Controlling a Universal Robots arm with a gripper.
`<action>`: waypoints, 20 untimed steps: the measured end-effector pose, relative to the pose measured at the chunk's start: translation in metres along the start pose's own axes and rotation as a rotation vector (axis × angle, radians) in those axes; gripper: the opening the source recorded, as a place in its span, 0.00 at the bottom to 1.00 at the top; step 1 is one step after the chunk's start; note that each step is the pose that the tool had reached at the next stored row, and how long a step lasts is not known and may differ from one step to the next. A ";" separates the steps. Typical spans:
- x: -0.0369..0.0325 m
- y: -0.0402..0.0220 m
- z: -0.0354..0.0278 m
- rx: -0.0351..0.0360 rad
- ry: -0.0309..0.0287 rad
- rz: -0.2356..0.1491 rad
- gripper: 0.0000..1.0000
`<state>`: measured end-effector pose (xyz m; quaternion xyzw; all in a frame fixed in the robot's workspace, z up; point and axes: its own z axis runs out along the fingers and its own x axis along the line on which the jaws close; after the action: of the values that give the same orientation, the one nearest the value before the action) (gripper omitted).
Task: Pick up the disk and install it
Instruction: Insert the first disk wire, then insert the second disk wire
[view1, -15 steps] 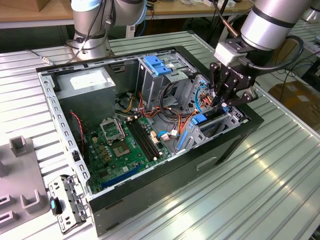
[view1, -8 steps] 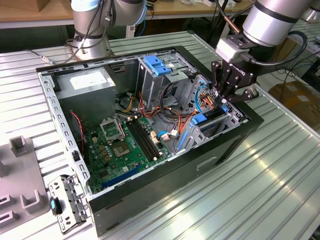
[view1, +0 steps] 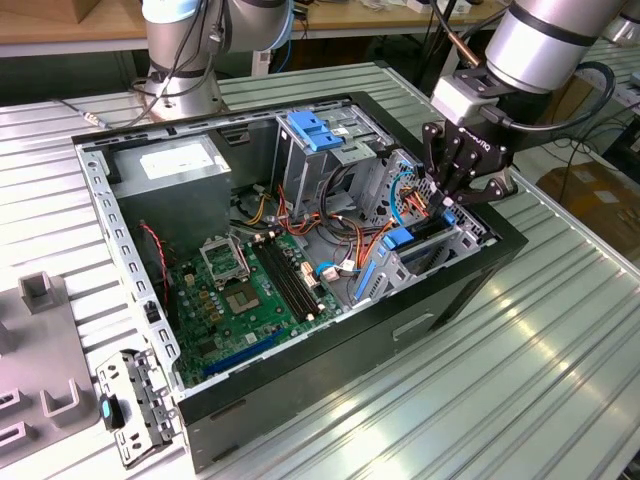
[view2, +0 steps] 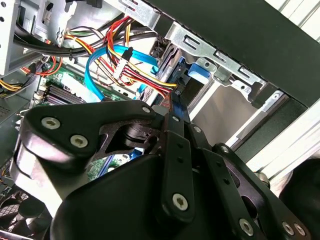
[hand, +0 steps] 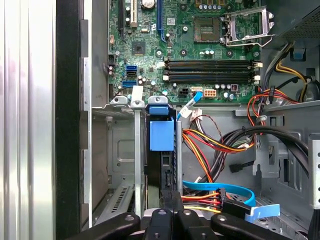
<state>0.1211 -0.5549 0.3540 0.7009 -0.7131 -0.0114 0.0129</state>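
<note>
The disk (hand: 161, 172) stands on edge in a slot of the drive bay (view1: 455, 240), at the corner of the open computer case on the exterior view's right. Its blue plastic tab (hand: 161, 134) is at the end nearer the motherboard, and the same tab (view2: 200, 70) appears past the fingers in the second wrist view. My gripper (view1: 447, 205) hangs over that slot. Both wrist views show its black fingers (hand: 172, 197) pressed together right at the disk's near end. Whether they touch the disk is unclear. The gripper (view2: 172, 112) hides most of the disk's body.
A blue flat cable (hand: 220, 189) and red, yellow and orange wires (hand: 210, 145) lie just beside the slot. Inside the case are the motherboard (view1: 240, 290), a grey power-supply box (view1: 180, 165) and a tall cage with a blue bracket (view1: 315, 130). Grey fixtures (view1: 45, 380) and a metal bracket (view1: 135, 400) lie on the table.
</note>
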 end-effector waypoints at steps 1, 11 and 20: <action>0.0000 0.0000 0.0000 0.0000 0.0001 0.000 0.11; 0.0001 0.0110 0.0004 0.0000 -0.0011 0.000 0.11; 0.0003 0.0182 -0.0167 0.0000 -0.0018 0.000 0.11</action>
<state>0.1035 -0.5549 0.3713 0.7009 -0.7131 -0.0120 0.0122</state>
